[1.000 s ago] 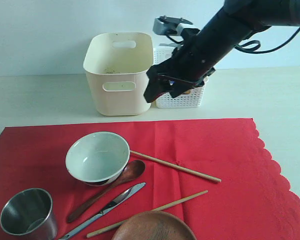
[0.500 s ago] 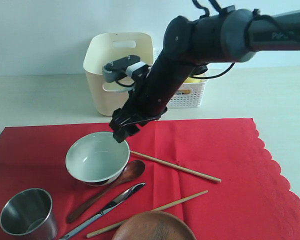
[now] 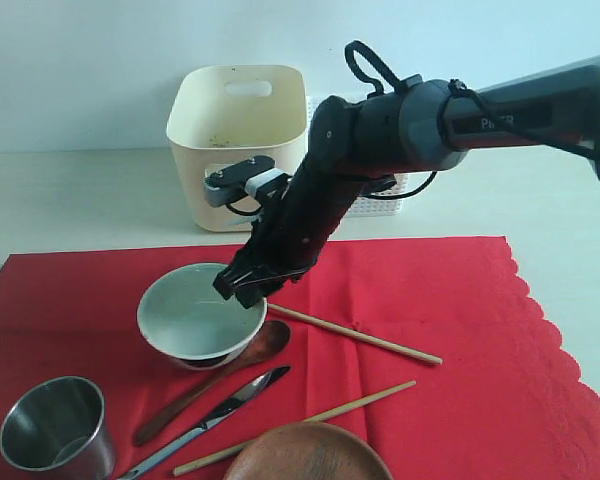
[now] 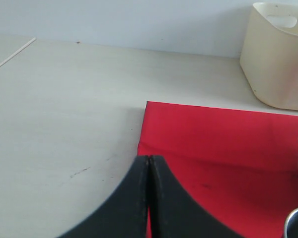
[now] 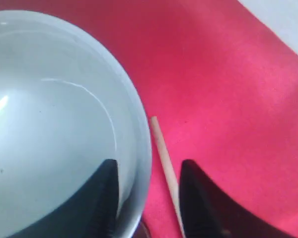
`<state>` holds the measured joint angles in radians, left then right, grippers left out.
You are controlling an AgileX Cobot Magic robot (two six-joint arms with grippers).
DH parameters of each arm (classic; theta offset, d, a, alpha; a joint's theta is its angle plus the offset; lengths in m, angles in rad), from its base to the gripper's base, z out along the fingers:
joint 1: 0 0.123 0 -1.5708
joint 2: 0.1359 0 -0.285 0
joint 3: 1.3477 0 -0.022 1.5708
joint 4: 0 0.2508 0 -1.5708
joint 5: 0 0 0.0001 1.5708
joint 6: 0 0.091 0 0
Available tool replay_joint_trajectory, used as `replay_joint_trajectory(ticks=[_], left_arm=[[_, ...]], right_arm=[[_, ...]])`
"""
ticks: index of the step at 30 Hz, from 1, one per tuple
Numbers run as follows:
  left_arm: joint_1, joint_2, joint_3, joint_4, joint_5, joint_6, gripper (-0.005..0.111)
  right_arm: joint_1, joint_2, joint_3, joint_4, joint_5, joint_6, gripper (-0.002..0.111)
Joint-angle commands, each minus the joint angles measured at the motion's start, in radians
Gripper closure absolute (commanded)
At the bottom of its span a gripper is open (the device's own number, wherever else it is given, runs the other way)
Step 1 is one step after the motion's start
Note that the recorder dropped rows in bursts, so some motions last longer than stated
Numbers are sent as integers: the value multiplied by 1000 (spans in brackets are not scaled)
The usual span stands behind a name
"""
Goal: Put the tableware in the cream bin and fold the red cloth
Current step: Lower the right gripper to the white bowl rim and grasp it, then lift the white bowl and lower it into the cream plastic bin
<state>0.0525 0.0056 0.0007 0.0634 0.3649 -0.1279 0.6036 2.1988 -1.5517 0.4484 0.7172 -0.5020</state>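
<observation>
The right claw [image 3: 242, 288], jaws apart, straddled the rim of the white bowl [image 3: 190, 320], one jaw inside, one outside. Bowl-grasping step: next it probably had to clamp, lift and carry it to the cream bin [image 3: 237, 150] beyond the claw.

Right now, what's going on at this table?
The right gripper is at the white bowl, jaws open astride its rim. The steel cup, wooden spoon, knife, chopsticks and brown plate lie on the unfolded red cloth. The cream bin stands behind it. The left gripper is shut, holding nothing, near the cloth's corner.
</observation>
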Motion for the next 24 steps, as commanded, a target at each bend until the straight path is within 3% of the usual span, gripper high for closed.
replay_joint_trajectory(ticks=[1,2,3,12,24], left_arm=[[-5,-6,-1,6,-12,0,106],[-5,-6,-1,6,-12,0,106],[-5,-6,-1,6,-12,0,106],[-5,-6,-1,6,-12,0,106],[-5,-6,-1,6,-12,0,106]], right_arm=[[1,-2,-10,25,-13,3,100],[1,-2,-20,25,-5,3,108],[1,-2,-29,25,-2,3,108],[1,-83,-168,25,82,8,108],[-22,-178,-411,-57,36,10,108]])
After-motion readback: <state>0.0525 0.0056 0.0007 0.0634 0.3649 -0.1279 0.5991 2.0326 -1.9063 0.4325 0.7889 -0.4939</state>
